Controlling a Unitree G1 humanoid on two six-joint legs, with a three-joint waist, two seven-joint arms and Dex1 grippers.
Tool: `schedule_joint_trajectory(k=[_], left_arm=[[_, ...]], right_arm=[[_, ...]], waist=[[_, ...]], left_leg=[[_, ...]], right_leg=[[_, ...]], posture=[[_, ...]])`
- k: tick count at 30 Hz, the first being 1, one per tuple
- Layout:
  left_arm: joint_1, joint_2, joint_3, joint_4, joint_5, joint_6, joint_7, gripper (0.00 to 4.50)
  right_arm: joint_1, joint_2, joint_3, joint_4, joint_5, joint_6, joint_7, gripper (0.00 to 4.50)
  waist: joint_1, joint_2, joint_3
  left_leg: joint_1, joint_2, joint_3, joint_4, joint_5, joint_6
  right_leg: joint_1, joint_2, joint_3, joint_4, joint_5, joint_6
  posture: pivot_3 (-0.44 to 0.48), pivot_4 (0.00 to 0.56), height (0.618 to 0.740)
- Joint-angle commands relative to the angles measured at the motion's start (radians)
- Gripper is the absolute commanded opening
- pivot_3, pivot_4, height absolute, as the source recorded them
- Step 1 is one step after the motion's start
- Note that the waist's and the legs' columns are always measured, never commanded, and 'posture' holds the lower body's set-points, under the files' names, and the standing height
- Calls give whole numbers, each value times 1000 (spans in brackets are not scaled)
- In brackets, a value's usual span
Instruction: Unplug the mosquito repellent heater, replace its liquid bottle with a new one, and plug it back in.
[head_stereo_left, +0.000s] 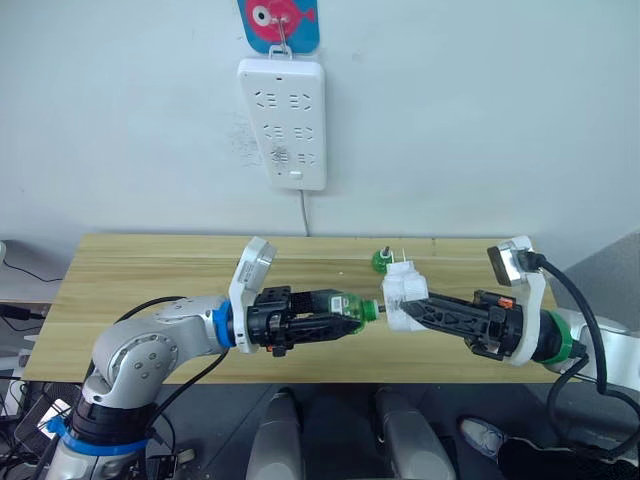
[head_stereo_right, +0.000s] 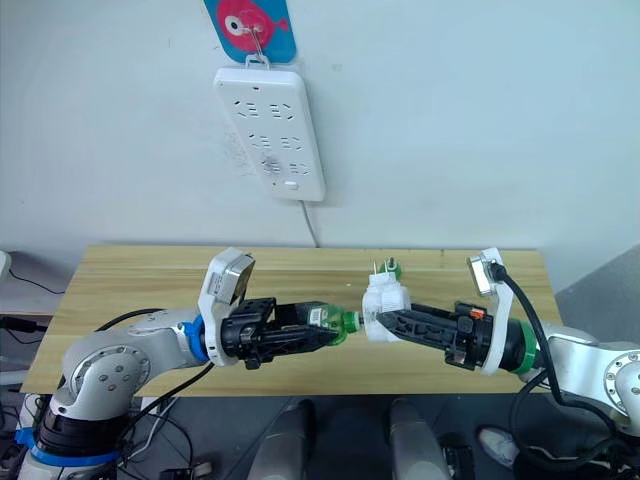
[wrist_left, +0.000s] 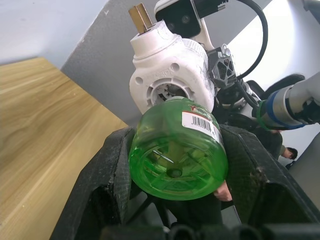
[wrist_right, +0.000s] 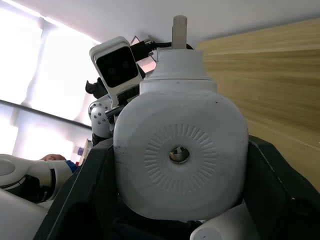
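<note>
Wooden table (head_stereo_left: 150, 260) runs across both eye views, against a pale wall. On the wall above hangs a white power strip (head_stereo_left: 283, 122), w/ its cord dropping behind the table edge and a blue-and-pink fish-shaped hook plate (head_stereo_left: 278, 22) over it.

Both arms meet above the front part of the table, pointing at each other.

Left gripper (head_stereo_left: 345, 313) is closed on a green liquid bottle (head_stereo_left: 347, 305), held sideways w/ its neck aimed at the right arm. Right gripper (head_stereo_left: 403, 309) is clamped on the mosquito repellent heater (head_stereo_left: 404, 293), white, rounded, prongs sticking up and away. Bottle neck sits just short of the heater's underside; eye views show only the wick bridging the gap.

A second small green thing (head_stereo_left: 381, 261) lies on the table just behind the heater, too small to name for sure.

Left wrist view adds what the eye views miss: bottle's round green base (wrist_left: 175, 167) w/ a barcode label (wrist_left: 201, 121), black fingers (wrist_left: 107, 185) pressing both sides, and the heater's ribbed round socket (wrist_left: 167, 92) just beyond the bottle, one brass prong at top.

Right wrist view gives the heater's other face: domed white top w/ a small centre hole (wrist_right: 179, 154) ringed by fine radial lines, fingers (wrist_right: 272, 175) tight on either side.
</note>
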Motion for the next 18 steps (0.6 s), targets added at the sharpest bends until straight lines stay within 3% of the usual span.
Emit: schedule_joint_trajectory(k=[1, 8, 18], left_arm=[[-19, -41, -28, -35, 15, -31, 10, 2329], [-41, -61, 34, -6, -114, 51, 51, 2329], [-46, -51, 49, 9, -139, 88, 55, 2327]], right_arm=[[-23, 0, 44, -101, 36, 11, 30, 2969], [-9, -8, 46, -93, 14, 14, 41, 2969], [-2, -17, 43, -76, 33, 1, 49, 2969]], waist=[[0, 0, 0], [0, 0, 0], [1, -1, -1]], left_leg=[[0, 0, 0, 0, 0, 0], [0, 0, 0, 1, 0, 0], [0, 0, 0, 1, 0, 0]], right_leg=[[0, 0, 0, 0, 0, 0], [0, 0, 0, 0, 0, 0], [0, 0, 0, 1, 1, -1]], posture=[[-25, 259, 735], [-29, 262, 735], [-27, 263, 735]])
